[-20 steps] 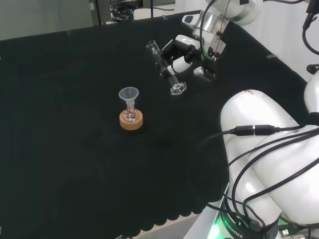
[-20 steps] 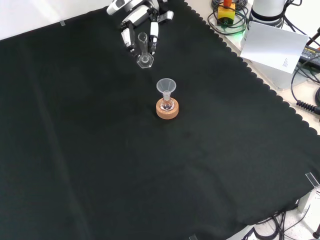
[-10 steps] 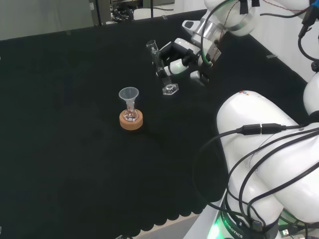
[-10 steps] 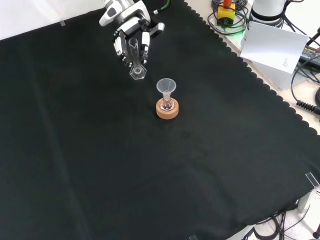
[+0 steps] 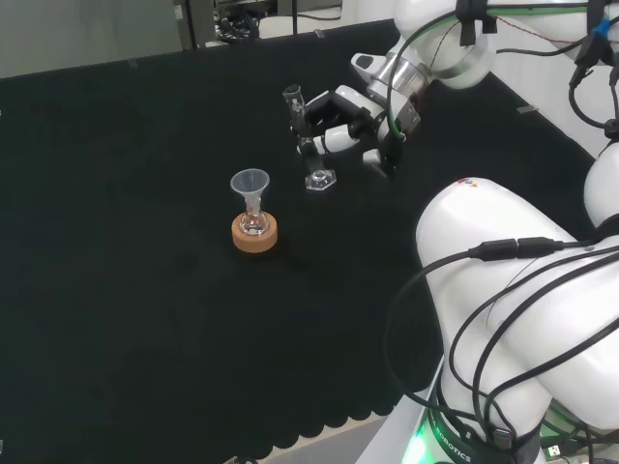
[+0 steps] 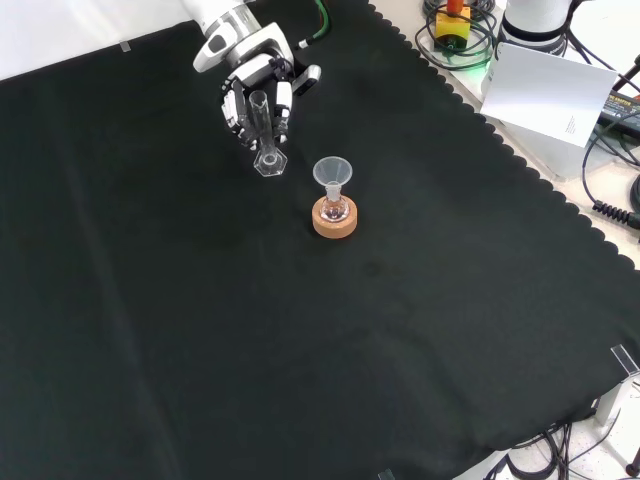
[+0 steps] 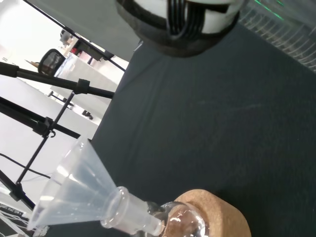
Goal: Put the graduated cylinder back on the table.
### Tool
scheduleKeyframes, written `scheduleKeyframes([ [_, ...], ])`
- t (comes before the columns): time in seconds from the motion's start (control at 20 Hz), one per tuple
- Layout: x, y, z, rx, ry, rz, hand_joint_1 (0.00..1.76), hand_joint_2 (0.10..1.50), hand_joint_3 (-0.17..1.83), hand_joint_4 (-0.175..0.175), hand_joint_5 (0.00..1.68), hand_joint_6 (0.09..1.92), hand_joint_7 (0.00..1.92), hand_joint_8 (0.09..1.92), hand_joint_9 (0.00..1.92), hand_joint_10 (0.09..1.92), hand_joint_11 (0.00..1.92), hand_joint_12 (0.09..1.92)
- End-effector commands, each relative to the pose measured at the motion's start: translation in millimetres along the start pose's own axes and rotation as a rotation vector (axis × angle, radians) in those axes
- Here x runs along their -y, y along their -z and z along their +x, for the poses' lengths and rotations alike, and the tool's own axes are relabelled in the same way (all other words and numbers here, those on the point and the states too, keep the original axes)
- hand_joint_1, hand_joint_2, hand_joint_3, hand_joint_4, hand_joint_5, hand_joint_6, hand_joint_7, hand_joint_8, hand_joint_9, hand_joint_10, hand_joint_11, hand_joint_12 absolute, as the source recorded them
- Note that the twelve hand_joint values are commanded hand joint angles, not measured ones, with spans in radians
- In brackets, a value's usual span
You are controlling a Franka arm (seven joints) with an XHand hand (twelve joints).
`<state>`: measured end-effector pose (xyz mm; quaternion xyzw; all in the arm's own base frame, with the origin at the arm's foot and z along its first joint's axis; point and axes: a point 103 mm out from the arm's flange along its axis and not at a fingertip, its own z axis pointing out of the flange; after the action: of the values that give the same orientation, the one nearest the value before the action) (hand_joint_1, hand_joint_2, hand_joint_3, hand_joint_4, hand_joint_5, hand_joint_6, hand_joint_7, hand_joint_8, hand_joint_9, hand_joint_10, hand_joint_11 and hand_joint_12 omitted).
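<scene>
A clear graduated cylinder (image 5: 306,135) with a hexagonal foot is held nearly upright in my hand (image 5: 340,124), whose fingers are curled round its tube. Its foot (image 5: 319,181) hangs close above the black cloth; whether it touches I cannot tell. In the front view the cylinder (image 6: 262,128) sits in the hand (image 6: 250,85) up and to the left of the funnel. A finger (image 7: 187,22) of the hand shows blurred in the wrist view.
A small round flask on a cork ring (image 5: 255,233) carries a clear funnel (image 5: 250,182) in its neck, left of and nearer than the cylinder in the head view; the wrist view has the funnel (image 7: 79,187) and the cork ring (image 7: 219,217) close. Black cloth (image 6: 400,340) stretches around.
The hand has carried the cylinder left in the head view and lower, turning it from tilted to nearly upright. The flask and funnel have not moved.
</scene>
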<state>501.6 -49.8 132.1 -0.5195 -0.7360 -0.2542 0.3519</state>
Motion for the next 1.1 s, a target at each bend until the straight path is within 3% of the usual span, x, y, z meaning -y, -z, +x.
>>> scheduleKeyframes([
  [0.05, -6, -13, -14, -0.036, 0.02, -0.015, 1.42, 0.97, 0.0, -0.175, 1.26, 0.5, 1.2, 0.69, 1.53, 0.09, 1.24, 0.71],
  [1.1, -6, -23, -37, -0.08, 0.008, -0.04, 1.41, 0.99, 0.0, -0.175, 1.21, 0.6, 1.13, 0.81, 1.51, 0.09, 1.18, 0.74],
])
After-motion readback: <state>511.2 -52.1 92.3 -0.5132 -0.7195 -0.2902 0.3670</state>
